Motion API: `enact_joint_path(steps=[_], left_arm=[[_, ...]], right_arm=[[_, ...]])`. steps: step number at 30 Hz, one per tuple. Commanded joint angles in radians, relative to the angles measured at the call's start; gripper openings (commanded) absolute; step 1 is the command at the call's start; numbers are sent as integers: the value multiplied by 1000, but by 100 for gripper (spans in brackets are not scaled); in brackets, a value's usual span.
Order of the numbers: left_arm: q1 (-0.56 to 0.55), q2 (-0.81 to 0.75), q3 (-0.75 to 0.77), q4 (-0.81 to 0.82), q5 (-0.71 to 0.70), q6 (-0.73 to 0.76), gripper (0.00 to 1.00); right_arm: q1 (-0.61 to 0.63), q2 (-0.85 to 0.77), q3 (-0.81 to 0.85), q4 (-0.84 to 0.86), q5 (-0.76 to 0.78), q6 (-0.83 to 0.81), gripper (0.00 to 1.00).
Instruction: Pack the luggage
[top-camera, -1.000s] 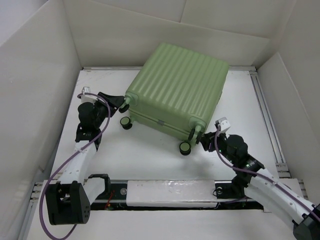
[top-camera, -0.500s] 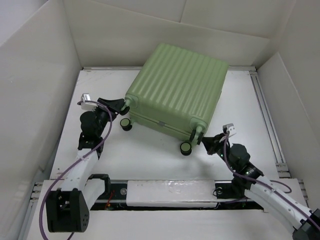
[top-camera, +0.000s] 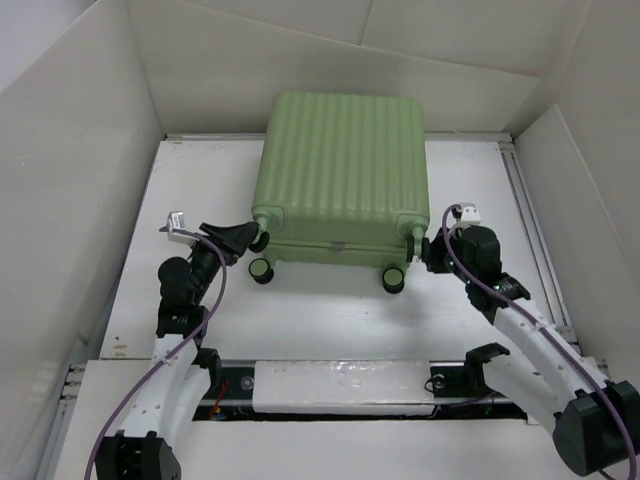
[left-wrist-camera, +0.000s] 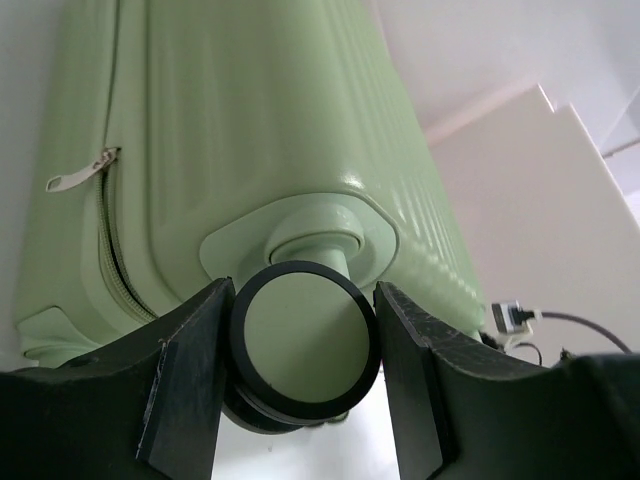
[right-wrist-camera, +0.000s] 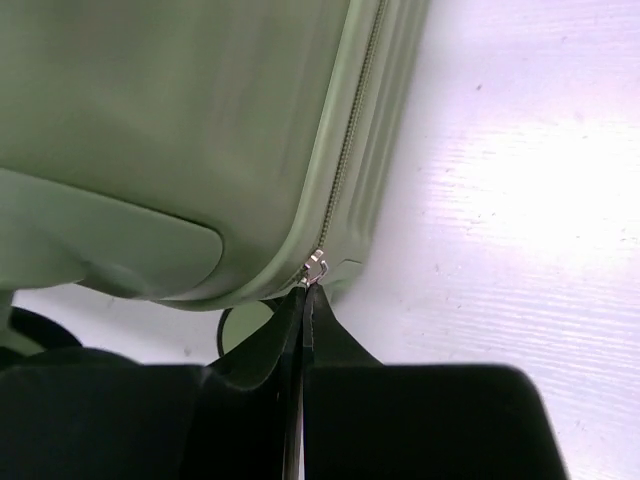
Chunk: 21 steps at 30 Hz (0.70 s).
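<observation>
Viewing from above, the left gripper meets the near left corner of the luggage. Its wrist view shows it clenched on a caster wheel, one dark finger against each side of the black rim. A pale zipper tab hangs loose on the shell's side, left of this wheel.

At centre, the luggage lies flat and closed on the white table. Its ribbed green shell faces up, its far edge is near the back wall, and its wheeled end faces the arm bases. Two further wheels rest on the table along that near end.

At right, the right gripper meets the near right corner, at the zipper seam. Its fingers are pinched fully together, their tips touching the metal slider. Whether a pull tab lies between them cannot be told.
</observation>
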Motion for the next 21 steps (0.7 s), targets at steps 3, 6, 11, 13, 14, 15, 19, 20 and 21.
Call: enact_joint_path(steps=[3, 6, 11, 13, 14, 15, 19, 20, 21], left_arm=[[-27, 2, 4, 74, 148, -8, 0], [-27, 50, 4, 123, 137, -19, 0], [-27, 63, -39, 183, 146, -53, 0], [-27, 50, -39, 195, 137, -63, 0], [-27, 50, -39, 195, 137, -63, 0], [-27, 41, -39, 195, 137, -63, 0], [-27, 41, -8, 195, 146, -72, 0], [-27, 41, -8, 195, 157, -82, 0], [-27, 41, -8, 195, 157, -82, 0]], right_arm=[[51, -212, -68, 408, -181, 83, 0], [197, -403, -355, 564, -76, 268, 0], [496, -479, -466, 559, 154, 324, 0], [576, -462, -466, 621, 263, 290, 0], [610, -442, -455, 632, 292, 240, 0], [656, -413, -431, 633, 314, 217, 0], [774, -181, -300, 674, 441, 147, 0], [812, -123, -276, 713, 490, 126, 0], [866, 3, -256, 784, 535, 80, 0]])
